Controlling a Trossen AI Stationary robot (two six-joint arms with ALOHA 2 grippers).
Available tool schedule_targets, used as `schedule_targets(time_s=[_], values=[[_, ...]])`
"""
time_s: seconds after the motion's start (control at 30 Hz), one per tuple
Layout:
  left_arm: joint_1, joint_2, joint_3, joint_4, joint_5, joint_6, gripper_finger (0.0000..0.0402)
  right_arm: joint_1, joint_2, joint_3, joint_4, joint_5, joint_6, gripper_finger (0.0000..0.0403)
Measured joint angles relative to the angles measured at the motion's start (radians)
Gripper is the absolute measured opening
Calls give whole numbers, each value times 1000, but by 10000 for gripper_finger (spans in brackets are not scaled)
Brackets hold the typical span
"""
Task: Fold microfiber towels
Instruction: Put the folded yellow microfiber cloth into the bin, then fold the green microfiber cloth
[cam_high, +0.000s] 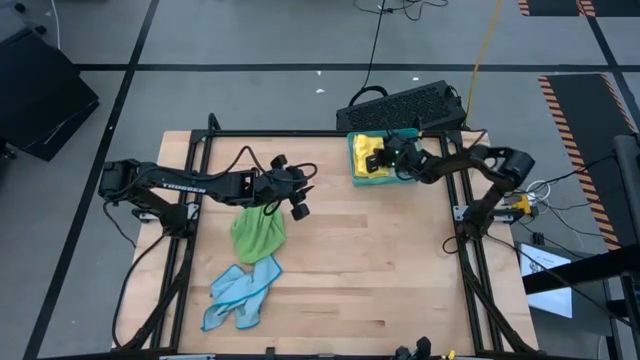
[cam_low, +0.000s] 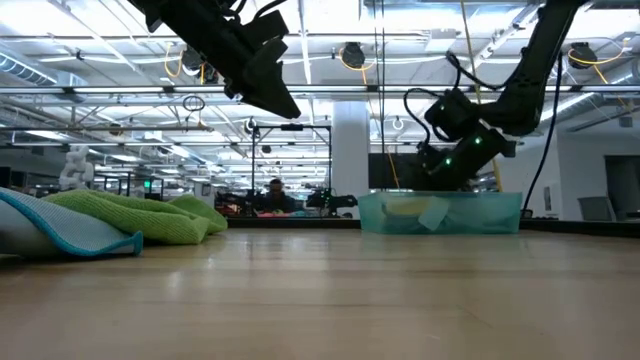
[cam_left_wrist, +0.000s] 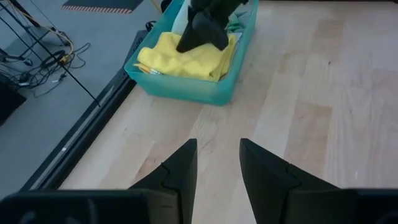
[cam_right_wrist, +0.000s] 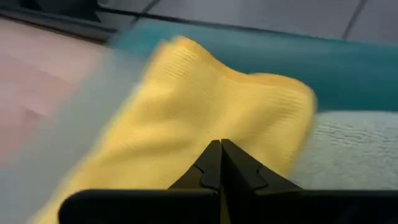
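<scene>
A teal tray (cam_high: 357, 178) stands at the table's far right and holds a folded yellow towel (cam_high: 367, 150), which lies flat on other cloths, with a pale one (cam_right_wrist: 354, 149) beside it. My right gripper (cam_high: 392, 155) is shut, and its tips are down at the yellow towel (cam_right_wrist: 205, 93). A bright green towel (cam_high: 258, 235) lies bunched on the table left of the middle. A light blue towel (cam_high: 240, 295) lies crumpled in front of it. My left gripper (cam_left_wrist: 217, 155) is open and empty, held in the air just beyond the green towel (cam_low: 130, 215). My right gripper's shut fingertips (cam_left_wrist: 202, 40) rest on the top face of the yellow towel (cam_left_wrist: 186, 62), near the end toward the tray's far wall. They slant down from the table's right side. No cloth shows between the fingers. The towel lies flat in the tray.
A black case (cam_high: 405, 108) lies behind the tray, past the table's far edge. Black frame rails (cam_high: 300, 133) run along the far, left and right edges. Bare wood (cam_high: 380, 270) fills the middle and near right of the table.
</scene>
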Motion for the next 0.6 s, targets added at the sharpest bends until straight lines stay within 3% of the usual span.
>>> schedule_targets(time_s=[0.3, 0.6], values=[[-36, 0, 0, -133, -1, -142, 122, 67, -291, 0, -191, -6, -95, 0], [-181, 0, -56, -437, -86, -439, 122, 237, -547, 0, -452, -134, -170, 0]])
